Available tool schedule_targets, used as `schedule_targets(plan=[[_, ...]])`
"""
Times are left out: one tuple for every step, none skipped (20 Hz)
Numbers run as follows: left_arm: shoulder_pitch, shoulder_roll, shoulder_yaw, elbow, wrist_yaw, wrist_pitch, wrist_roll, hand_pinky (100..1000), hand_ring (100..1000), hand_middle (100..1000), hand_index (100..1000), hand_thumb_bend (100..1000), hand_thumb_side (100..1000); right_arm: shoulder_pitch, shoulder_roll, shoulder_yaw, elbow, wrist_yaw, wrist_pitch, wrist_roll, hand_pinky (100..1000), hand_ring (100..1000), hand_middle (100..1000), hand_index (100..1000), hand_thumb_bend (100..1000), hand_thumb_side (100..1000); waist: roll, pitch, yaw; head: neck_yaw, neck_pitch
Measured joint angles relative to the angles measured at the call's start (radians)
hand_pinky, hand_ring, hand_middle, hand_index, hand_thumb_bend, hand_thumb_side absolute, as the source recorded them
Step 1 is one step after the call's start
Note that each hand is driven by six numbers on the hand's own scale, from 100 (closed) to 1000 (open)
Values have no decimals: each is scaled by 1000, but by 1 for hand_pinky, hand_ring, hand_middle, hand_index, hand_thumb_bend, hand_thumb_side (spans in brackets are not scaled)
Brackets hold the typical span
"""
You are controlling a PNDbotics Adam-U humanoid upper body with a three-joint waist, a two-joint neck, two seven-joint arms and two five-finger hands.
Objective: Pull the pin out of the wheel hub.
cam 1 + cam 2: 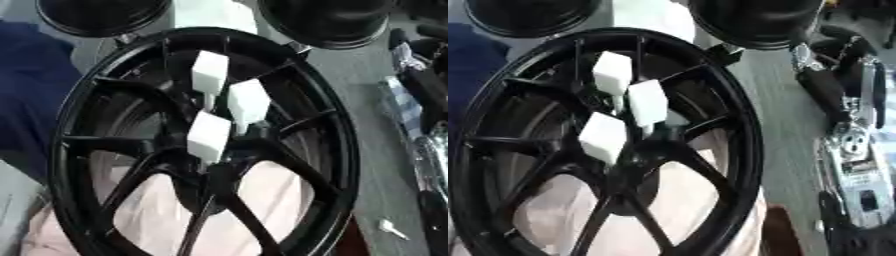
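Right, left eye view: black wheel hub fills the frame, 3 white block-headed pins seated around its centre, and 1 small white pin-like piece lies loose on the table, lower right. Right eye view: right arm alongside the rim, its hand's fingers not readable. No hand on any pin; reaching a white head comes next, I'd judge.
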Motion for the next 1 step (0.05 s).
schedule_targets(plan=[[2,0,0,-2,17,-1,1,734,630,575,704,156,738,0,0,0,0,0,0,0,801,727,528,690,409,268,0,0,0,0,0]])
